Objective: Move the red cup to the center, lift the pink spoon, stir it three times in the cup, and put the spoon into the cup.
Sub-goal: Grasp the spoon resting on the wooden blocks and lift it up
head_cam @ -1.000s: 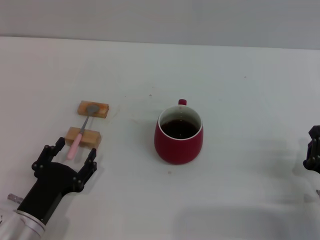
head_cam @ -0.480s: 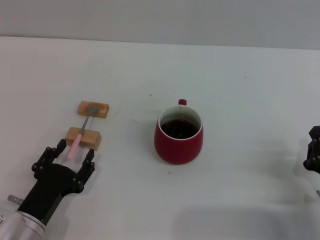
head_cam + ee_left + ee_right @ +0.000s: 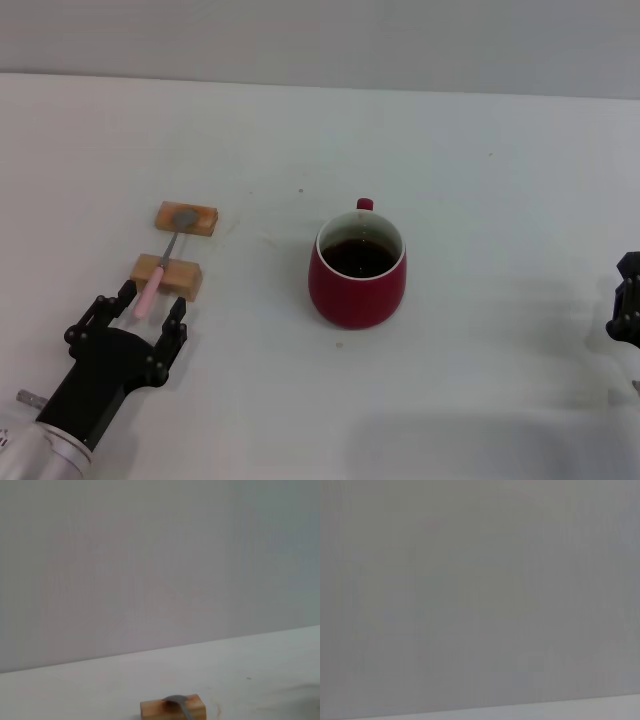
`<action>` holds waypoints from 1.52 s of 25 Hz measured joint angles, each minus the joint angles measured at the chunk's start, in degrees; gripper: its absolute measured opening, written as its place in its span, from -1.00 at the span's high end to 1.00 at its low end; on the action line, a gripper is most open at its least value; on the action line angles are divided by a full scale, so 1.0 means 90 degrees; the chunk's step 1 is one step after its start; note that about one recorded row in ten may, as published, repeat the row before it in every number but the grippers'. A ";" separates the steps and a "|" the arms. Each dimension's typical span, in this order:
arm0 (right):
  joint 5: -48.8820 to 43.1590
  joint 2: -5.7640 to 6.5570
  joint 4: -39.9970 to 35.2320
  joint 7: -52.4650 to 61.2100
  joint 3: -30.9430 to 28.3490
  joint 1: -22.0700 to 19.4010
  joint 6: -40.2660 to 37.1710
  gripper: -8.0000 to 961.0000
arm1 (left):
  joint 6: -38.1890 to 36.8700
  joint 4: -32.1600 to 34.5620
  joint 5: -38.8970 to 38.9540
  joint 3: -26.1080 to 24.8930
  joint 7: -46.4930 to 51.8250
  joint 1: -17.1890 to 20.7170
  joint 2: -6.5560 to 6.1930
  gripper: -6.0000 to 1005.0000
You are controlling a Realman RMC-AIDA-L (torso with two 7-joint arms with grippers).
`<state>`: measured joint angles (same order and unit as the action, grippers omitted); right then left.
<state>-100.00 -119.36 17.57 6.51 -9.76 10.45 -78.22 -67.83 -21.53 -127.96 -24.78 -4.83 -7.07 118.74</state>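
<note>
- Over the last second the left gripper [image 3: 146, 312] has closed slightly; cup, spoon and blocks have not shifted.
- The white table [image 3: 480, 170] carries everything, seen from the head camera.
- The red cup [image 3: 358, 270] is already set near the middle, its small handle turned away from the robot and dark liquid inside. It is judged heavy and spillable, with a smooth glazed wall; the body, not the small handle, is probably the surer hold.
- The left gripper is held low with its fingers spread, flanking the tip of the spoon's handle; no contact can be made out.
- The right gripper [image 3: 627, 300] is parked at the table's right edge; its finger state cannot be told.
- Two wooden blocks [image 3: 167, 274] are bridged by the spoon, which is thereby raised off the table.
- The pink spoon [image 3: 160, 269] is judged light, stiff and thin, likely to slip; the pink handle end overhanging the near block looks the place to pinch.
</note>
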 joint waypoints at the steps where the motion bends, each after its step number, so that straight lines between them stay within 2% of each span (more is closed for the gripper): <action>1: -0.0001 0.0000 -0.0003 -0.0001 0.0000 0.0000 0.0000 0.98 | 0.0019 -0.0004 0.0001 0.0000 0.0000 -0.0002 0.0000 -0.18; 13: -0.0004 0.0000 -0.0009 0.0000 0.0026 0.0000 0.0000 0.98 | 0.0080 -0.0059 0.0011 0.0000 0.0000 -0.0005 0.0000 -0.06; 29: -0.0003 0.0000 -0.0009 0.0000 0.0037 0.0000 0.0000 0.98 | 0.0068 -0.0055 0.0068 -0.0020 -0.0016 0.0005 0.0001 -0.03; 35: -0.0003 0.0007 -0.0009 0.0000 0.0038 0.0000 0.0000 0.98 | 0.0070 -0.0048 0.0068 -0.0020 -0.0006 -0.0006 0.0000 0.29; 38: -0.0003 0.0010 -0.0009 0.0000 0.0041 0.0000 0.0000 0.98 | 0.0071 -0.0052 0.0068 -0.0020 -0.0006 -0.0006 0.0000 0.33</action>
<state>-100.02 -119.27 17.49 6.50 -9.39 10.45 -78.22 -67.19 -22.00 -127.35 -24.96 -4.88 -7.13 118.74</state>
